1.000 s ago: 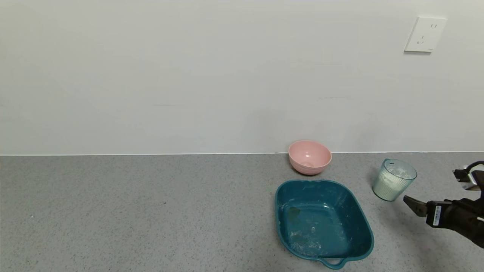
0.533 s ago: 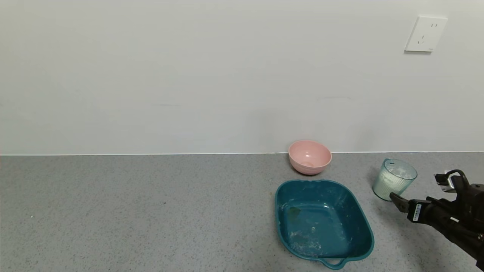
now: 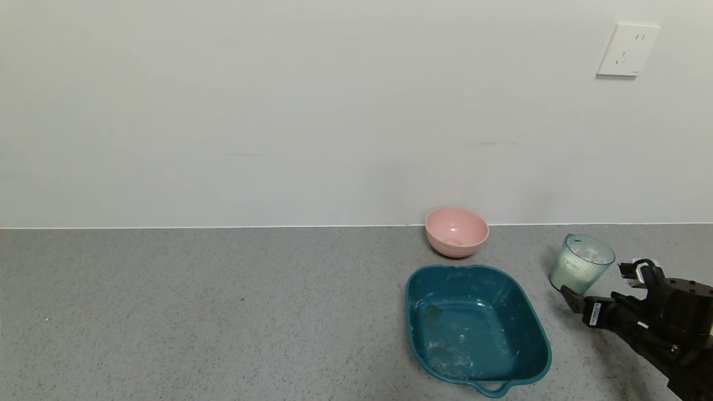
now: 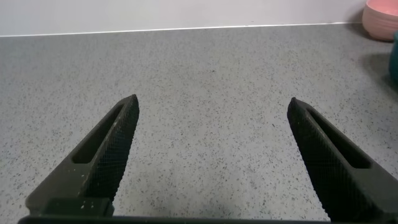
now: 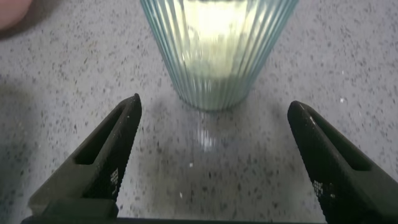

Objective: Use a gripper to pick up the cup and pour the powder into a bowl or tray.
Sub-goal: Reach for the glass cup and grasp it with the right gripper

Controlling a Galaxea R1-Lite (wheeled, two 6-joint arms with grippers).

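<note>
The ribbed pale blue-green cup (image 3: 581,264) stands upright on the grey counter at the right, filled well up with white powder (image 3: 574,270). The pink bowl (image 3: 456,231) sits by the wall, left of the cup. My right gripper (image 3: 595,281) is open and low over the counter, at the cup's near side. In the right wrist view the cup (image 5: 217,43) stands just beyond the spread fingertips (image 5: 127,115) and nothing is held by the gripper (image 5: 212,102). My left gripper (image 4: 212,99) is open and empty over bare counter, out of the head view.
A large dark teal tray (image 3: 533,328) with a handle and powder smears lies in front of the pink bowl, left of the cup. The wall runs behind, with a socket (image 3: 627,49) above. The pink bowl (image 4: 382,15) shows far off in the left wrist view.
My right gripper has moved left and toward the cup, from well clear of it to right at its near side. The cup, bowl and tray have not moved.
</note>
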